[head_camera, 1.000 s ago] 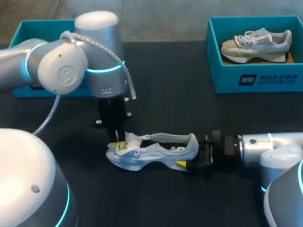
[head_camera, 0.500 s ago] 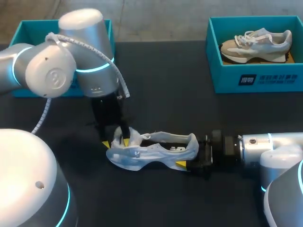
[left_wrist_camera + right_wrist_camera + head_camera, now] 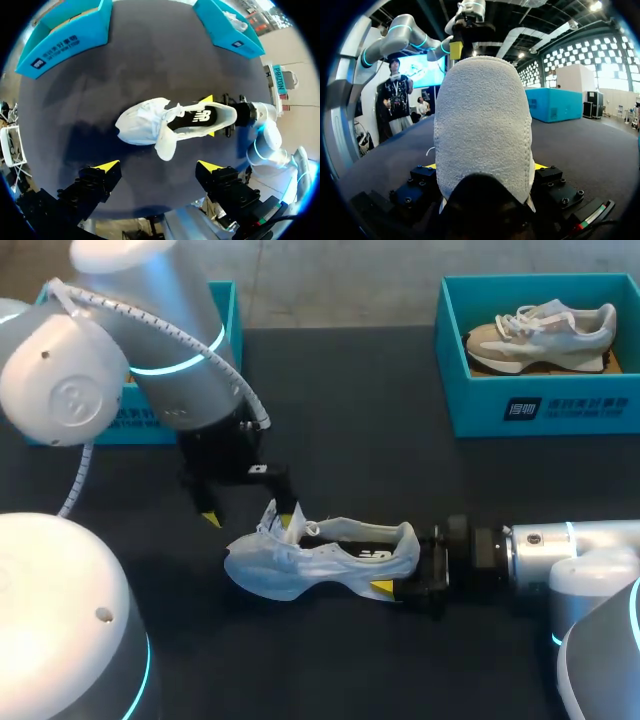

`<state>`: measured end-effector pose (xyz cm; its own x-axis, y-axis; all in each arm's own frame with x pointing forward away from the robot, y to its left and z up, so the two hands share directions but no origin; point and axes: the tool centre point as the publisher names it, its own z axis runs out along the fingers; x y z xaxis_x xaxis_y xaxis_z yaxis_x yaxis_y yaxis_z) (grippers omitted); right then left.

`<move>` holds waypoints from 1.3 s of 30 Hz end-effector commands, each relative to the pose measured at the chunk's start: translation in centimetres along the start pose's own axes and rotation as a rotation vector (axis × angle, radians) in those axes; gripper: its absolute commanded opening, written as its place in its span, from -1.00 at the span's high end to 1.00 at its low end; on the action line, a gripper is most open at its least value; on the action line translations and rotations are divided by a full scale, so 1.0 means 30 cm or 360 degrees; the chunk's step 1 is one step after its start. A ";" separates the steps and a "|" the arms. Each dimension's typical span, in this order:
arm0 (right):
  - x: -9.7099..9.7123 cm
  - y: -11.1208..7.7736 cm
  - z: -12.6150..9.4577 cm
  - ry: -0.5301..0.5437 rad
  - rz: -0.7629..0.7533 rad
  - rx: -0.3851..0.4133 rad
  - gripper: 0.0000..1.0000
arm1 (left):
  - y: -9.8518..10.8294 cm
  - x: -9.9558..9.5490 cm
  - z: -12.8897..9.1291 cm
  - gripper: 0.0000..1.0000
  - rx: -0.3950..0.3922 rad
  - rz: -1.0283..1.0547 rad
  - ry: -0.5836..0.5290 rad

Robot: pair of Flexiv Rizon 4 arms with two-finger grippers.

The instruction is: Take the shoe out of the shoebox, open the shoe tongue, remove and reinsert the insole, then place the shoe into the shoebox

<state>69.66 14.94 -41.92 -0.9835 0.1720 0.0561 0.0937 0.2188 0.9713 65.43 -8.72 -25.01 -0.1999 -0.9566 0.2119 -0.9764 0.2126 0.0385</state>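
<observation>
Since a second ago the left hand (image 3: 248,512) has lifted up and to the left, off the white shoe (image 3: 320,558). Its fingers are now spread apart and empty, and the tongue (image 3: 280,525) is left raised. The shoe stands mid-counter (image 3: 400,460), toe left and heel right. The left arm partly hides the far left shoebox (image 3: 225,310); the far right shoebox (image 3: 540,405) holds a beige sneaker (image 3: 545,335). The right arm lies low from the right, its right hand (image 3: 408,562) clamped on the heel

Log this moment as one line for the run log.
left gripper: open, above shoe | right gripper: shut on shoe heel | tongue: open | insole: in shoe
</observation>
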 end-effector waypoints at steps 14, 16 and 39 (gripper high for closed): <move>0.002 -0.001 0.007 -0.0008 0.0000 0.0002 1.00 | 0.018 0.133 -0.168 1.00 -0.0077 0.1258 0.0059; 0.002 -0.001 0.007 -0.0008 0.0000 0.0002 1.00 | 0.013 0.151 -0.170 1.00 -0.0121 0.1413 0.0043; 0.002 -0.001 0.007 -0.0008 0.0000 0.0002 1.00 | 0.034 0.215 -0.183 1.00 -0.0082 0.2046 -0.0060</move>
<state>69.66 14.94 -41.92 -0.9835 0.1718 0.0561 0.0936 0.2185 0.9713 63.21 -13.44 -18.17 -0.9876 -0.1348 0.0800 -0.1433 0.9832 -0.1134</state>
